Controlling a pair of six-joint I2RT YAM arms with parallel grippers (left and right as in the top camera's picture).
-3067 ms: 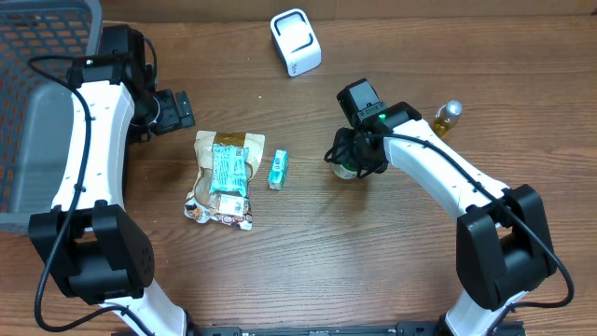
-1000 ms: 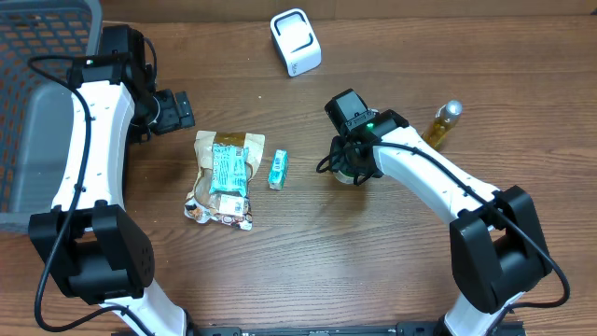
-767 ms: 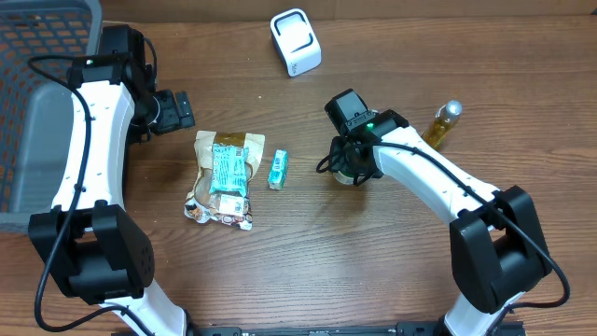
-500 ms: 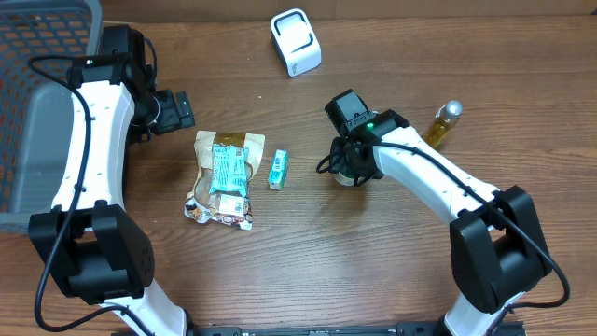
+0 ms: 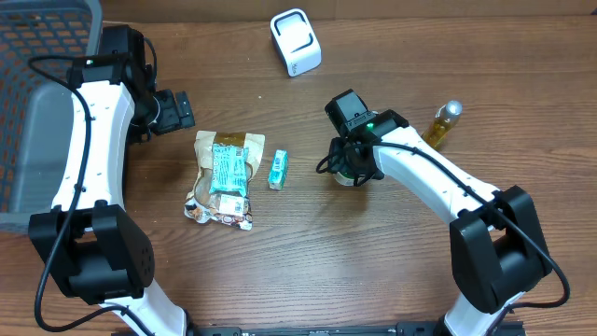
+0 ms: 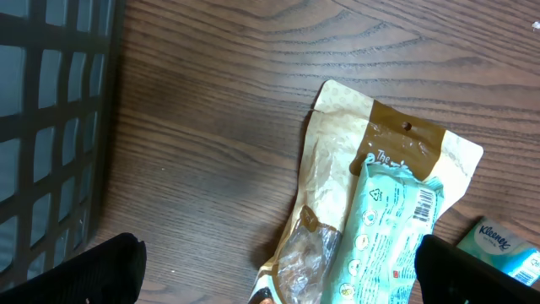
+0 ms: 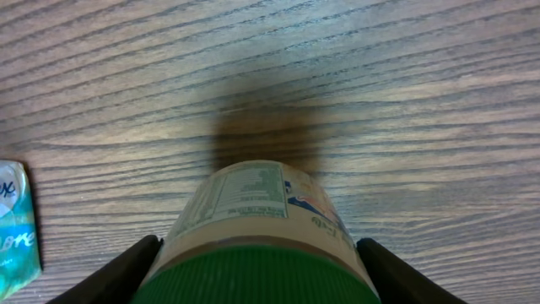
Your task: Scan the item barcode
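Note:
A jar with a green lid and printed label [image 7: 253, 207] stands upright on the wooden table. My right gripper [image 7: 257, 266] straddles it at lid height, one dark finger against each side. From overhead the jar [image 5: 347, 175] is mostly hidden under the right gripper [image 5: 349, 166]. The white scanner [image 5: 296, 42] sits at the back centre, well away from the jar. My left gripper [image 5: 177, 110] hangs open at the left; the left wrist view shows that gripper [image 6: 278, 274] with nothing between its wide-apart fingers, above a tan snack bag [image 6: 337, 160].
A teal packet [image 5: 229, 168] lies on the tan snack bag [image 5: 222, 201]. A small tissue pack [image 5: 277, 170] lies between the bag and the jar. An amber bottle [image 5: 444, 121] lies at the right. A dark mesh basket [image 5: 42, 56] fills the far left.
The right arm carried the jar a little toward the front, then stayed put for the last second. The left arm has not moved.

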